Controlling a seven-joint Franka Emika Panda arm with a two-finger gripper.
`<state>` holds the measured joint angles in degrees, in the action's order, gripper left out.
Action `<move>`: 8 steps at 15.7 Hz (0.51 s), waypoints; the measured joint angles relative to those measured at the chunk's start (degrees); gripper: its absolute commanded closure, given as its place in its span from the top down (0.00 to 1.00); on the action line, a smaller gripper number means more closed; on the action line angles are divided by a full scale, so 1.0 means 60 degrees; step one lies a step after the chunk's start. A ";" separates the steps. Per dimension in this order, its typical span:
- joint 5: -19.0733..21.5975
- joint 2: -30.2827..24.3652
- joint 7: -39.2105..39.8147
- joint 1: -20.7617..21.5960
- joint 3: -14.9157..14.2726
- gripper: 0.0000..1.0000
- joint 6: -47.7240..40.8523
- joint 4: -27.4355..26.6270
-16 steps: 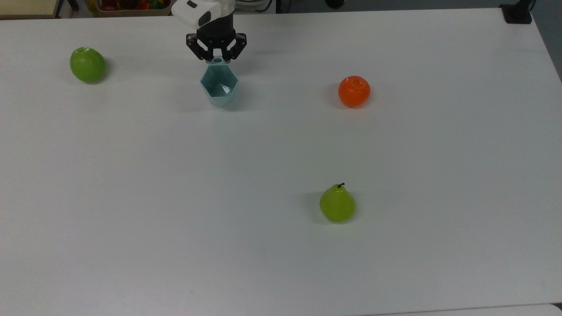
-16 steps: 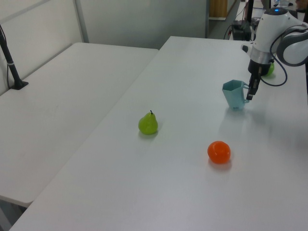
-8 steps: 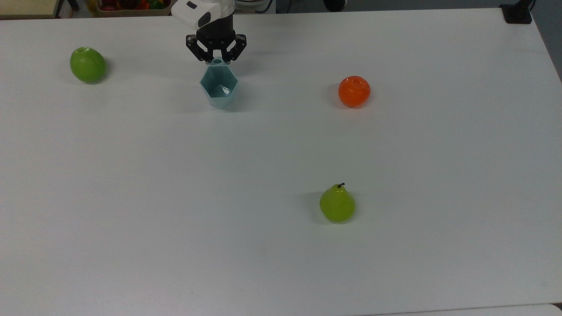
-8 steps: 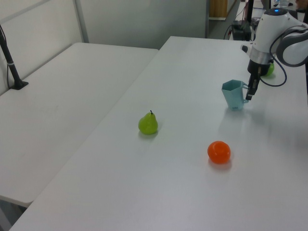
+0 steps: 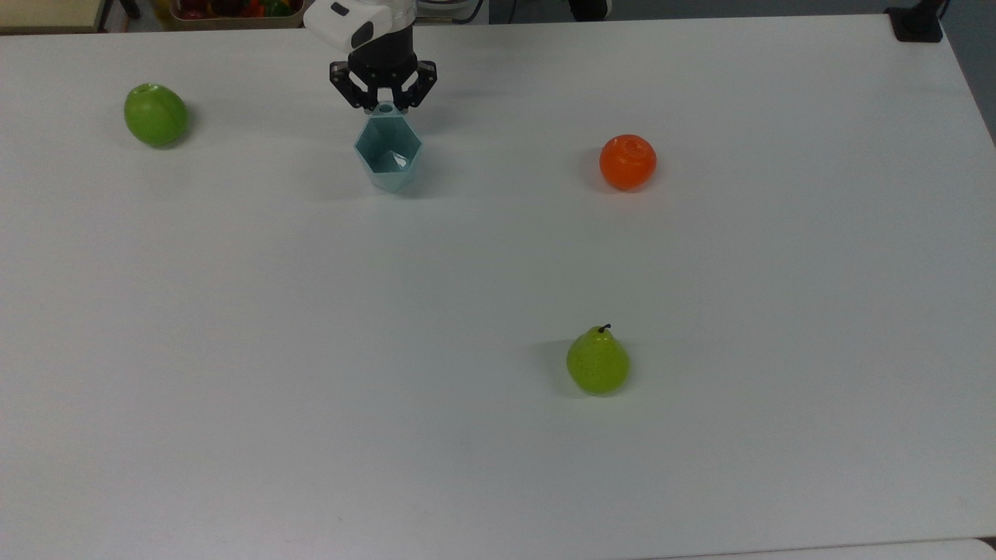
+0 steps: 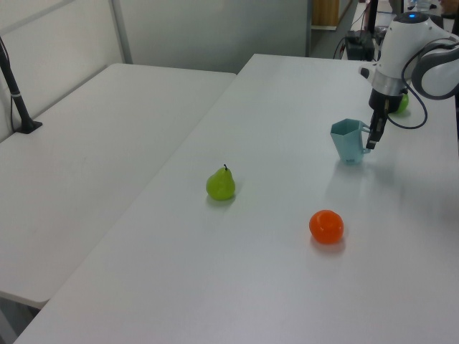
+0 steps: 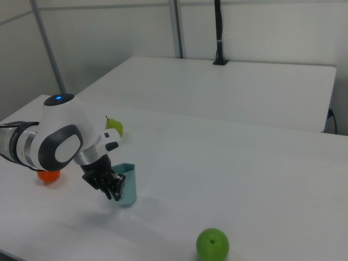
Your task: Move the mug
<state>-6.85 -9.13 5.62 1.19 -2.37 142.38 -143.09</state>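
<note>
Since a second ago your hand [image 5: 384, 103] has stayed still, pinching the mug [image 5: 388, 151] by its holed tab, so the cup stayed upright on the surface [image 5: 498, 311].

The gripper [image 7: 115, 187] hangs at the teal mug [image 7: 126, 184] upright on the white bench [image 7: 228, 168], green apple [image 7: 212, 244] near the front edge, pear [image 7: 114, 127] behind, orange [image 7: 49, 175] beside the arm.

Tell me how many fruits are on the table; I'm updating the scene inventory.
3. A green apple near the top view's left edge, an orange to the right of the mug, and a pear lower down, toward the middle.
</note>
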 measured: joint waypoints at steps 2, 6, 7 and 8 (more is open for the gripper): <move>0.0000 0.0000 -0.0001 0.0000 0.0000 1.00 -0.0001 0.0000; 0.0000 0.0424 -0.0002 -0.0001 0.0000 1.00 -0.0157 -0.0108; 0.0000 0.0510 -0.0002 -0.0001 0.0000 1.00 -0.0157 -0.0107; 0.0000 0.0562 -0.0002 -0.0001 0.0000 1.00 -0.0157 -0.0107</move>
<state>-6.85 -5.76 5.61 1.19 -2.37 141.44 -143.73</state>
